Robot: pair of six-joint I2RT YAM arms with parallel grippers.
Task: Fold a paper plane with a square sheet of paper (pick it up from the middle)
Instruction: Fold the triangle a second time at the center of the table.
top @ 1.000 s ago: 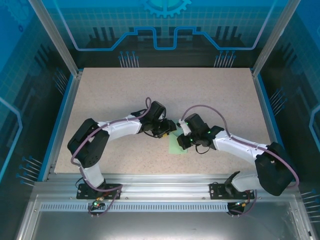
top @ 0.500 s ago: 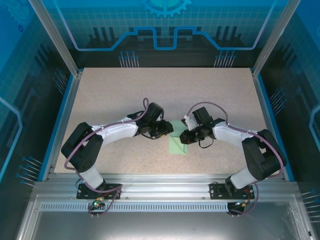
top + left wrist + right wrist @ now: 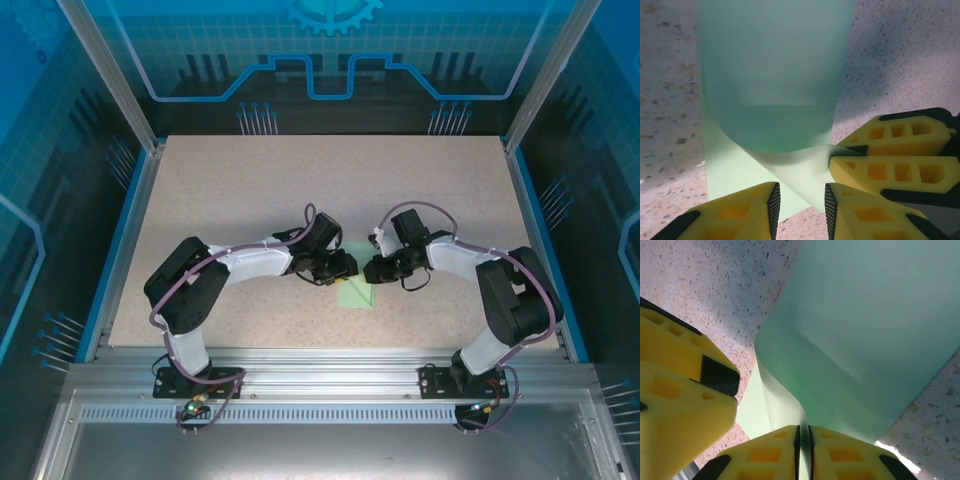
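There is one square sheet of paper (image 3: 356,293), pale mint green, and two arms with one gripper each. The sheet sits on the speckled table (image 3: 250,190), toward the near edge and about midway between the two bases, directly under the place where the grippers meet.

The sheet is not flat. In the left wrist view the lower layer lies on the table while the rest of the paper (image 3: 775,90) rises and curls over it in a soft roll with no sharp crease.

The left arm (image 3: 245,262) rises from its base, bends at the elbow out to the left, and runs its forearm rightward toward the middle. The right arm (image 3: 460,258) mirrors it, elbow out to the right and forearm reaching leftward. The two wrists point at each other, almost touching.

The left gripper (image 3: 801,200) has its jaws partly apart, above the left side of the sheet without pinching it.

The right gripper (image 3: 803,432) has its jaws pressed together, with the paper's edge (image 3: 860,340) clamped between them and rising out of the slit. From the left wrist camera it (image 3: 850,154) is seen nipping the side of the curl.
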